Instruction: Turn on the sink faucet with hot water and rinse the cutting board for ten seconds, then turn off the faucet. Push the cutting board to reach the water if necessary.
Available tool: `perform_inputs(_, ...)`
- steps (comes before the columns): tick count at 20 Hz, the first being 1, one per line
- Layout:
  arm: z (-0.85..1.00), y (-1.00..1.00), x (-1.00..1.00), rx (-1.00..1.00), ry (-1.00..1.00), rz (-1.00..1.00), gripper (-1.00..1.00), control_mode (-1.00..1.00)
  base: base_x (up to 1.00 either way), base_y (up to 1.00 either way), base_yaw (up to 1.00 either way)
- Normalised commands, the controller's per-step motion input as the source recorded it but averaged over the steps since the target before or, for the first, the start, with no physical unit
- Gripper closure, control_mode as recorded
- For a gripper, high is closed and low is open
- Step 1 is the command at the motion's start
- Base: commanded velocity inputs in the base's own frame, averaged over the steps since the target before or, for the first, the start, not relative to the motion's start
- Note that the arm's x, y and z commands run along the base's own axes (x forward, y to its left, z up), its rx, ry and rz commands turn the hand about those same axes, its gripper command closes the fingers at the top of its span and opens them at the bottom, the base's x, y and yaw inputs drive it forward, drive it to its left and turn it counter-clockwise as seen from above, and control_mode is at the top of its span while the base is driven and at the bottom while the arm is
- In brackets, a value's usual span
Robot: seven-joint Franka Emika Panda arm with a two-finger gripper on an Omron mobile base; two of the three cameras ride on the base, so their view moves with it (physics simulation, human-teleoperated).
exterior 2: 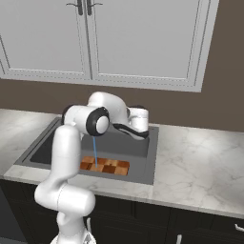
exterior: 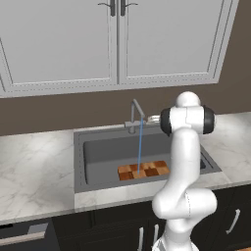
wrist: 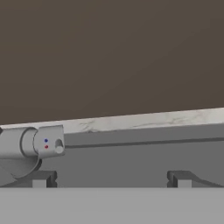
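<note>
Water (exterior: 139,147) runs in a thin pale-blue stream from the grey sink faucet (exterior: 136,113) onto the checkered wooden cutting board (exterior: 143,170). The board lies flat at the front of the dark sink (exterior: 78,157). In the right base view the water (exterior 2: 94,151) lands near the left part of the board (exterior 2: 106,166). My gripper (wrist: 111,179) is open and empty, just right of the faucet and level with its base, facing the back wall. The faucet's side lever (wrist: 49,142), marked with a blue and a red dot, sits above my left fingertip (wrist: 41,179), apart from it.
Marble counter (exterior: 34,166) runs on both sides of the sink, with a wide stretch on the right (exterior 2: 200,157). A brown wall (wrist: 109,57) stands close behind the faucet. White upper cabinets (exterior: 112,39) hang above. Dark lower cabinets sit under the counter.
</note>
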Motion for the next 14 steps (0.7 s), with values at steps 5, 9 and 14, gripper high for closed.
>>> perform_inputs(5,-0.02,0.0,0.09,0.0,0.0,0.03,-1.0,-1.0,0.0,0.0,0.0)
perform_inputs(9,0.0,0.0,0.13,0.0,0.0,0.02,-1.0,-1.0,0.0,0.0,0.0)
perform_inputs(14,0.0,0.0,0.09,0.0,0.0,0.01,-1.0,-1.0,0.0,0.0,0.0)
